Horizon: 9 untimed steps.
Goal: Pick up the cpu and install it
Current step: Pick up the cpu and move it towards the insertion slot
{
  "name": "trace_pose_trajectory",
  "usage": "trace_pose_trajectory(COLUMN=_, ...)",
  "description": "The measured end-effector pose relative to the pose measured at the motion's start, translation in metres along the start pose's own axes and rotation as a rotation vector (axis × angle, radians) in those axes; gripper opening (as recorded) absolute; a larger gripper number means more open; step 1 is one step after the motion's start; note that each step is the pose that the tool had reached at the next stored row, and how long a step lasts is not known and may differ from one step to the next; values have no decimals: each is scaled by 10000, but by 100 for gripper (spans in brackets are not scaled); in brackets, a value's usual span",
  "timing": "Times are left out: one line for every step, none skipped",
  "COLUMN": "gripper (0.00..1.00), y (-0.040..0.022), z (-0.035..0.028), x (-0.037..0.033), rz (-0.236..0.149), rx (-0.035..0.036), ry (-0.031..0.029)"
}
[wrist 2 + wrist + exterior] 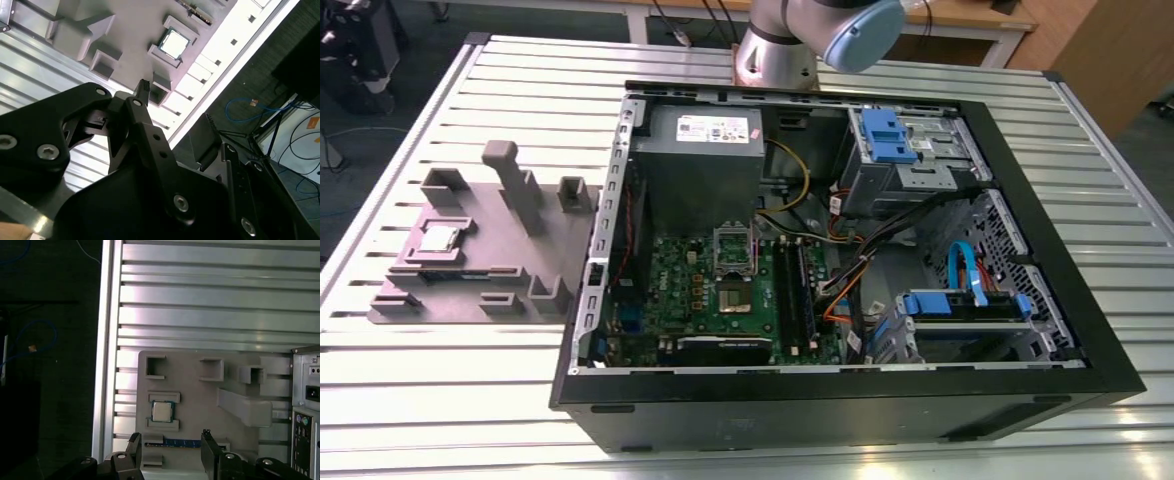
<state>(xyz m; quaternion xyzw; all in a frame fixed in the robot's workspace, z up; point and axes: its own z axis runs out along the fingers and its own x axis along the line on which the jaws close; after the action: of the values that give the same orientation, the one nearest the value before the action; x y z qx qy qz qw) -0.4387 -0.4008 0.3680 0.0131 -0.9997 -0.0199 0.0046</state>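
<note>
Small flat square silver-topped cpu [161, 411] noted seated between two low blocks on grey plastic fixture plate [195, 390], beside open black computer case [854, 400]. Black two-fingered gripper [170, 436] held well clear of it, fingers spread, nothing gripped. Best approach judged: fingers squared to chip edges, descent kept vertical.

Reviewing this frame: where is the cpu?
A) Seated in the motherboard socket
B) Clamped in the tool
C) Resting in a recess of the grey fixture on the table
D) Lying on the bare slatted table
C: in the first wrist view the cpu lies in a recess of the grey fixture, while the tool is open with nothing between its fingers.
</note>
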Motion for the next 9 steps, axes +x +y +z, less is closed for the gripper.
trace_pose_trajectory(gripper=59, y=-4, z=17, x=7, rz=-3, rx=0, ry=1)
trace_pose_trajectory(gripper=59, y=-7, z=35, x=14, rz=-6, rx=1, ry=2)
trace_pose_trajectory(gripper=59, y=-10, z=53, x=18, rz=-9, rx=1, ry=3)
trace_pose_trajectory(gripper=59, y=-15, z=71, x=20, rz=-20, rx=1, ry=3)
trace_pose_trajectory(gripper=59, y=-21, z=89, x=22, rz=-52, rx=1, ry=4)
trace_pose_trajectory(gripper=59, y=-24, z=103, x=24, rz=-102, rx=1, ry=7)
trace_pose_trajectory(gripper=59, y=-26, z=114, x=26, rz=-184, rx=3, ry=10)
trace_pose_trajectory(gripper=59, y=-27, z=123, x=29, rz=-285, rx=3, ry=14)
trace_pose_trajectory(gripper=59, y=-28, z=129, x=30, rz=-346, rx=4, ry=17)
